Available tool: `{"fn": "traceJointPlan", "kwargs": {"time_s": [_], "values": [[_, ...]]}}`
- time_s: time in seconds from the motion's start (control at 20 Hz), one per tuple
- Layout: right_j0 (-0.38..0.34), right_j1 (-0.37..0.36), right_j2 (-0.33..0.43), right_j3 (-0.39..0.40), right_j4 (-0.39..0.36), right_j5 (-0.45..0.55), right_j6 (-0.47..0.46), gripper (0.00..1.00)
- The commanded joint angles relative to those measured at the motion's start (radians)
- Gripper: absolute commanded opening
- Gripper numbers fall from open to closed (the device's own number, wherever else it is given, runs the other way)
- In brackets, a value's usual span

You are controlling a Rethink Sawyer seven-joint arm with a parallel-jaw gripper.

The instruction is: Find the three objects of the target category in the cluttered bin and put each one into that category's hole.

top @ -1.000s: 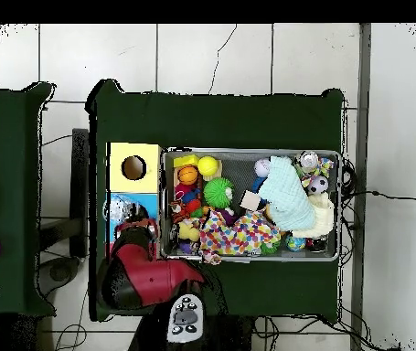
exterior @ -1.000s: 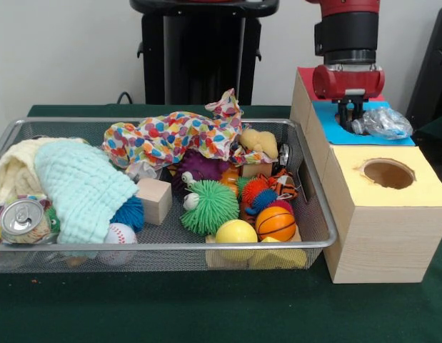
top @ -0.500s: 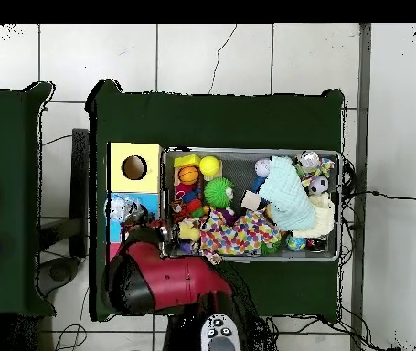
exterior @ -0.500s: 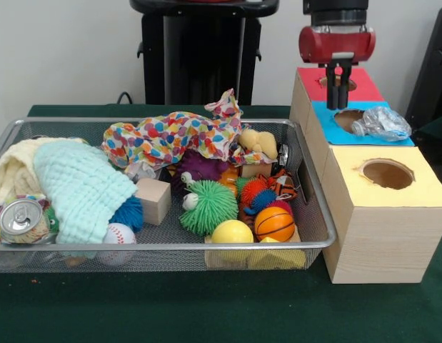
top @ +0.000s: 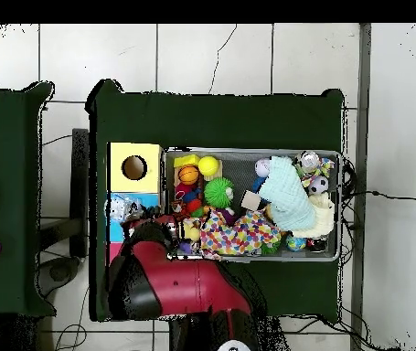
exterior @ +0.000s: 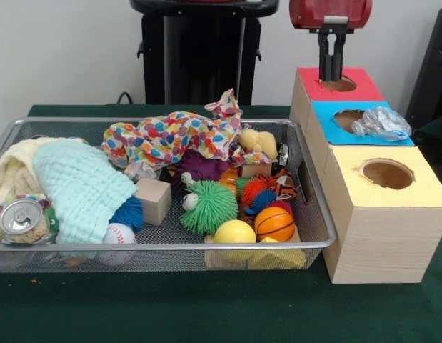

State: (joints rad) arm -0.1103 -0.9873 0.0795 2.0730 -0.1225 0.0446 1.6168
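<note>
Crumpled plastic bottle (exterior: 381, 122) lying crosswise, cap toward bin (exterior: 306, 179)

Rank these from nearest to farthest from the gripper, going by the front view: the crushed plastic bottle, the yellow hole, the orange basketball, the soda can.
Measured from the gripper, above the red section's hole:
1. Crushed plastic bottle, lying on the blue section just beside it.
2. Yellow hole, one section further along the box.
3. Orange basketball, in the bin's corner next to the box.
4. Soda can, at the bin's opposite end.
</note>
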Motion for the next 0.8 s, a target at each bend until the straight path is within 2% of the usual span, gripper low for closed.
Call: {"fn": "traceJointPlan", "kwargs": {"time_s": [0.05,0.35,0.8], "values": [[0.001,-0.016,0.085,-0.007,0.002,0.122,0.102,0.00],[0.080,-0.010,0.026,-0.072,0.039,0.188,0.130,0.00],[0.205,0.062,-0.064,-0.196,0.082,0.239,0.189,0.00]]}}
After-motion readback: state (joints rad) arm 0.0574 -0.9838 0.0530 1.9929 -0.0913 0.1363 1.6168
